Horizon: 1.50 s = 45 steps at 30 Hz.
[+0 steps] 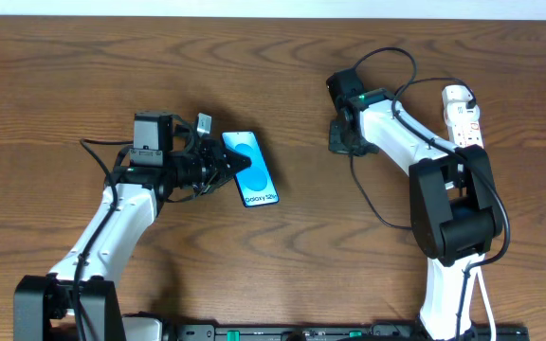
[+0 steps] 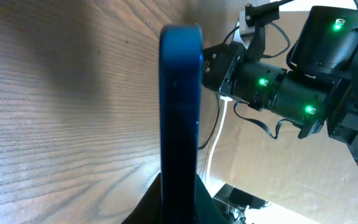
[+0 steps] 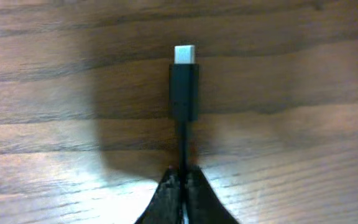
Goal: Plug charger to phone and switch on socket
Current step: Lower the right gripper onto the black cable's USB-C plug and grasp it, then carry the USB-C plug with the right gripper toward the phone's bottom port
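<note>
The phone (image 1: 251, 169), blue-screened with dark "Galaxy S25+" text, sits just left of the table's middle. My left gripper (image 1: 231, 163) is shut on its left end; the left wrist view shows the phone (image 2: 180, 106) edge-on between the fingers (image 2: 180, 202). My right gripper (image 1: 337, 140) is shut on the charger cable just behind its plug; the right wrist view shows the black plug with silver tip (image 3: 184, 87) sticking out past the closed fingers (image 3: 183, 180), above the wood. The thin black cable (image 1: 373, 204) loops down. The white socket strip (image 1: 463, 116) lies at the far right.
The right arm's base (image 1: 381, 332) stands in front of the socket strip. The robots' thicker black cables arc above the right wrist (image 1: 391, 57). Wooden table all round; a white wall runs along the back edge.
</note>
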Tool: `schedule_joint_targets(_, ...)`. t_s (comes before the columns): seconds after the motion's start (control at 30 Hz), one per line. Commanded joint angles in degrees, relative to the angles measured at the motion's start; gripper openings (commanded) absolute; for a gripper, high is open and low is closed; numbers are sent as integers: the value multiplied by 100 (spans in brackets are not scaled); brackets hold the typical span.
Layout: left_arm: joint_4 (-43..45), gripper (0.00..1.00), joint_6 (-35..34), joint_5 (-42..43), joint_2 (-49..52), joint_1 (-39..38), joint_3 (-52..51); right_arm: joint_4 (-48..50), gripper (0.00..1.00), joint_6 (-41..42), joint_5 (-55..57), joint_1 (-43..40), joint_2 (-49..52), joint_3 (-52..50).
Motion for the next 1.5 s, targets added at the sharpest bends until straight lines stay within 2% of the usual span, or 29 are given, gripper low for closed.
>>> schedule_joint_targets(0.0, 9, 7, 76, 144, -48, -7, 68, -9, 1, -28, 168, -2, 197, -111)
schedule_joint_targets(0.13, 13, 8, 70, 142, -48, -7, 68, -7, 1, -144, -262, -11, 140, -92)
schedule_joint_targets(0.23, 103, 7, -125, 264, -48, -2, 68, 59, 1, -621, -1316, -76, -11, -26)
schedule_joint_targets(0.33, 669, 8, -157, 918, -48, 4, 68, 76, 1, -1141, -2610, -221, -345, -2)
schedule_joint_targets(0.4, 1303, 7, -496, 1272, -48, 4, 68, -26, 1, -1589, -3641, -385, -706, -2)
schedule_joint_targets(0.5, 1976, 8, -1008, 1283, -42, 4, 68, -422, 1, -2059, -4500, -623, -1217, -2)
schedule_joint_targets(0.7, 3211, 8, -1547, 1246, -42, 2, 68, -1655, 1, -3156, -5206, -931, -2166, -11)
schedule_joint_targets(0.9, 3342, 8, -1735, 883, -28, 2, 68, -2791, 1, -4068, -5458, -920, -3128, -74)
schedule_joint_targets(1.07, 3342, 7, -1845, 634, -11, -81, 68, -3071, 2, -4068, -5460, -903, -4234, -492)
schedule_joint_targets(1.2, 3357, 8, -2046, 149, 17, -308, 68, -2710, 2, -3773, -5453, -796, -5281, -1259)
schedule_joint_targets(1.33, 3633, 8, -2540, -144, 125, -599, 68, -1552, 2, -2885, -5449, -516, -6312, -2415)
schedule_joint_targets(1.47, 3788, 7, -3239, -256, 188, -793, 68, 208, 1, -1252, -5228, -87, -6913, -3661)
